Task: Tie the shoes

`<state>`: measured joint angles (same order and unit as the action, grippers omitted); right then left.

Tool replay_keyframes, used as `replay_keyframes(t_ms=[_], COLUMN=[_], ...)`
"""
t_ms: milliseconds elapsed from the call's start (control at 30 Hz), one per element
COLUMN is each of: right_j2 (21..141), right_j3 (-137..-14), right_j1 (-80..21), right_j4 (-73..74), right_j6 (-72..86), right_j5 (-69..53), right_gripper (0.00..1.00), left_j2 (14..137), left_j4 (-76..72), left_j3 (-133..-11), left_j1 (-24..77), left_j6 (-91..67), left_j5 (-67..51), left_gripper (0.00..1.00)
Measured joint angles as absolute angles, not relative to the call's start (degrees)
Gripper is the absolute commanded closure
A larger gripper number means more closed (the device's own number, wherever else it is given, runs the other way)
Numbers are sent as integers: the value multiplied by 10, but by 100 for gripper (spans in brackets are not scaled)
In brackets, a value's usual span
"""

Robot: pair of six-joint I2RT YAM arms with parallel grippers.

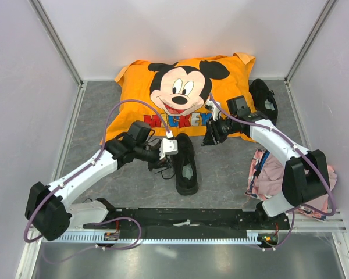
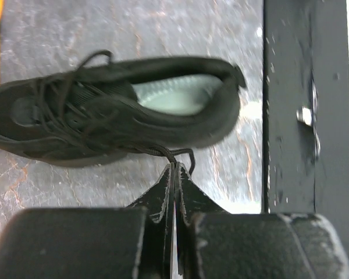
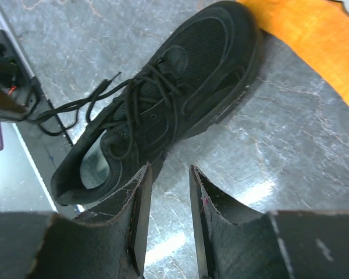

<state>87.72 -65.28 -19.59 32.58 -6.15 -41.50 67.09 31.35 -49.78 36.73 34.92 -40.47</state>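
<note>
One black shoe (image 1: 186, 165) lies on the grey floor in the middle, heel toward the arms, pale insole showing. My left gripper (image 1: 161, 160) sits at its left side and is shut on one of its thin black laces (image 2: 163, 152); in the left wrist view the jaws (image 2: 175, 165) meet right at the lace, beside the shoe (image 2: 116, 110). My right gripper (image 1: 210, 136) is open and empty, well above the floor by the shoe's toe end; in the right wrist view (image 3: 168, 168) the shoe (image 3: 163, 110) lies just ahead. The second shoe (image 1: 263, 100) lies at the back right.
An orange Mickey Mouse pillow (image 1: 186, 93) lies at the back, touching the toe of the middle shoe. A pink cloth (image 1: 267, 168) lies by the right arm's base. A black rail (image 1: 186, 218) runs along the near edge. Walls close in on three sides.
</note>
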Motion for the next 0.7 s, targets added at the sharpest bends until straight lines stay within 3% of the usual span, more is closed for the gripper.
replay_keyframes(t_ms=[300,533,700], right_j2=[839,704,714], right_j3=[-624,-502,-487], right_j1=[-212,-345,-407], right_j4=[302,151,73], right_j6=[-54,49,104], right_j5=[-456,-421,-387], right_gripper=[62,60,59], left_j2=[690,678,679], left_j4=[283,256,232], left_j3=[-500,-483,-483], left_j1=[363,336,335], left_j6=[299,231,197], left_j5=[-400,-416,-427], left_gripper=[98,99,99])
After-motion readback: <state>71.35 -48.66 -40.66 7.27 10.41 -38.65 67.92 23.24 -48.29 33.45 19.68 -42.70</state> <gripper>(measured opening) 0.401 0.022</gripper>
